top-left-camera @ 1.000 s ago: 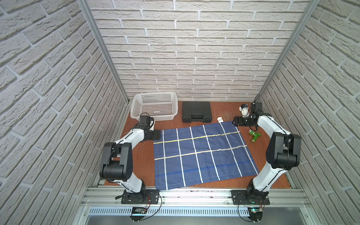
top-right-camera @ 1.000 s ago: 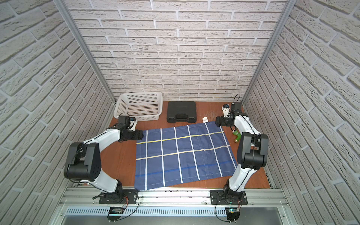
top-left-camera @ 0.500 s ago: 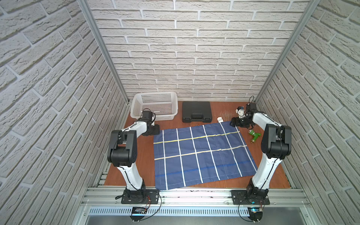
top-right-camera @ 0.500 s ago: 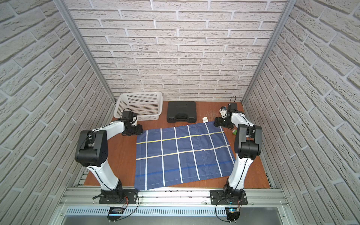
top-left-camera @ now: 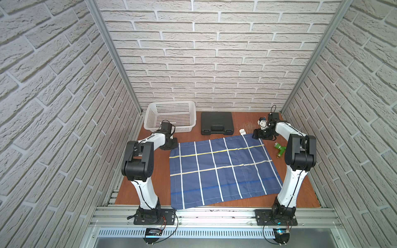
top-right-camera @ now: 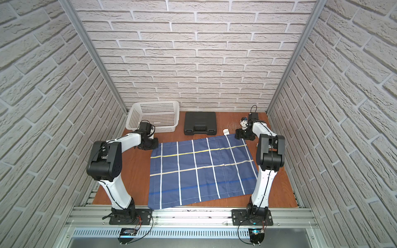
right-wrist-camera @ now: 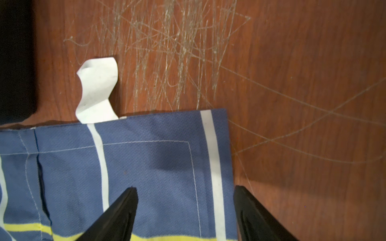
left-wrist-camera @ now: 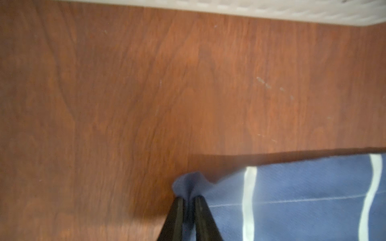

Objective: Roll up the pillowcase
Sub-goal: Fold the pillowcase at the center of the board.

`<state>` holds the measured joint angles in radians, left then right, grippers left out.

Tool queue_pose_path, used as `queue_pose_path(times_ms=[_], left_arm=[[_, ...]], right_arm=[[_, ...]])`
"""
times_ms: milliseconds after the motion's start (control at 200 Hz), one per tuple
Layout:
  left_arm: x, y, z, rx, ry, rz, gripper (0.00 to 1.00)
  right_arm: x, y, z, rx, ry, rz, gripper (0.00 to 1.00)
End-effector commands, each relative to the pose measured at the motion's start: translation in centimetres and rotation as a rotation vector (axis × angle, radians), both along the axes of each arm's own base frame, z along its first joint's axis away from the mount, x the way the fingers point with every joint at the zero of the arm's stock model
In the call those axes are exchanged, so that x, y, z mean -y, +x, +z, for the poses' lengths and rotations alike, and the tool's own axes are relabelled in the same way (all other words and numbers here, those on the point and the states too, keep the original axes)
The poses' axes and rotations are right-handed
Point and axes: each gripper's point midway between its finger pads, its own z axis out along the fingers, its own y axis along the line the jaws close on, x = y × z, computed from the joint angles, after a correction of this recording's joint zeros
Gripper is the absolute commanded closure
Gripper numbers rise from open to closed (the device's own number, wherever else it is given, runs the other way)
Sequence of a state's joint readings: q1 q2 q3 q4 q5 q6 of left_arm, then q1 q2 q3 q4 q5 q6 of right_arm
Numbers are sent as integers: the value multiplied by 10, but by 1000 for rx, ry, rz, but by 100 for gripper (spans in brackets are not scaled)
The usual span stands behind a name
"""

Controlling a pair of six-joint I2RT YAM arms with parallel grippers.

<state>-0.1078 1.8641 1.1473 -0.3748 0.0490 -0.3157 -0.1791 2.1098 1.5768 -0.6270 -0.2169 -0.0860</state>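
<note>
In both top views, I am reaching both white arms forward with elbows raised and wrists bent down to the table. The pillowcase, navy with a white grid, is lying flat across the middle of the table between my arms. My left gripper is sitting at its far left corner, just in front of a white basket. My right gripper is sitting at the far right corner, near a black tool case.

In the left wrist view, my left gripper is pinching a bunched-up corner of the cloth between closed fingers.

In the right wrist view, my right gripper is hovering with its fingers spread. One finger is over the cloth and the other is over bare wood beside its edge. The white care tag is curling off the hem.
</note>
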Motion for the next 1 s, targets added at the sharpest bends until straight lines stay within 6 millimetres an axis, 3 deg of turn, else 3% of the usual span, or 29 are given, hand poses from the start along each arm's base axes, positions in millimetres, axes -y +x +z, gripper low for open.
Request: queue_pose_path(times_ms=[0, 295, 615, 865, 995], left_arm=[[5, -12, -13, -55, -14, -18, 100], [5, -8, 12, -2, -3, -62, 100], [7, -10, 15, -1, -14, -67, 100], [8, -8, 18, 6, -16, -82, 100], [6, -11, 21, 10, -15, -87, 100]], right_arm=[[0, 2, -7, -21, -18, 12, 25], [-8, 24, -17, -38, 9, 18, 30], [-22, 18, -24, -86, 38, 82, 56], [-20, 26, -25, -86, 18, 71, 96], [-21, 30, -15, -34, 16, 75, 98]])
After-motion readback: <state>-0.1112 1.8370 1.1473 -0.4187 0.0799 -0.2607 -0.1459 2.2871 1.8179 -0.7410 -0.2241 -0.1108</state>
